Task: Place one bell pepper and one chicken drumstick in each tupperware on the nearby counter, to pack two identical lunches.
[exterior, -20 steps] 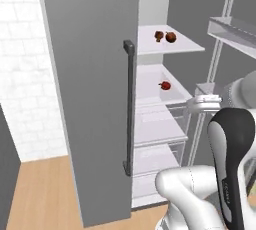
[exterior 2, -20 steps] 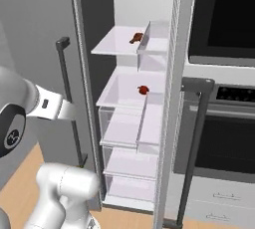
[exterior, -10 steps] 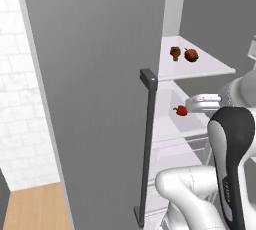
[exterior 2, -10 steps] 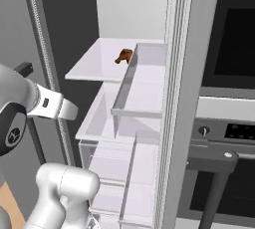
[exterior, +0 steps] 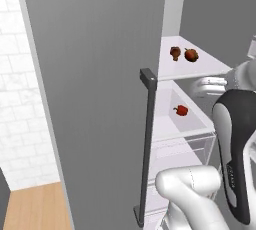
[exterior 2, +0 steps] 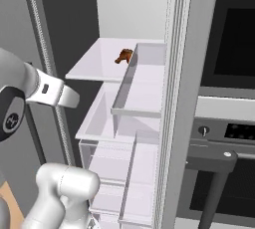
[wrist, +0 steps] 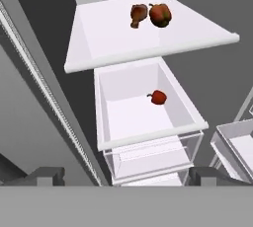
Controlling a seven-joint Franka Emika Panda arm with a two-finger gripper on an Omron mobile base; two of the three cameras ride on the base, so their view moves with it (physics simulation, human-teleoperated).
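In the hand view my gripper [wrist: 127, 175] stands open, nothing between its two dark tips, facing into an open fridge. On the white upper shelf [wrist: 113, 48] a brown chicken drumstick [wrist: 139, 14] lies next to a dark red-green bell pepper [wrist: 160, 15]. A second, red bell pepper [wrist: 157, 97] lies in the clear drawer [wrist: 148, 132] below. The left base view has the drumstick [exterior: 175, 53], the shelf pepper [exterior: 191, 55] and the drawer pepper [exterior: 181, 110]. The drumstick [exterior 2: 124, 56] also appears in the right base view. The tupperware and the counter are out of view.
The grey fridge door [exterior: 90, 99] with its dark bar handle [exterior: 146, 139] stands closed on the left, close to the arm. A door bin [exterior 2: 142, 91] juts out on the right side. A black wall oven [exterior 2: 234, 34] with its handle [exterior 2: 214, 158] flanks the fridge.
Both base views have closed in on the fridge, so the camera has moved forward. Shelves and food now look larger. The gripper stays open.
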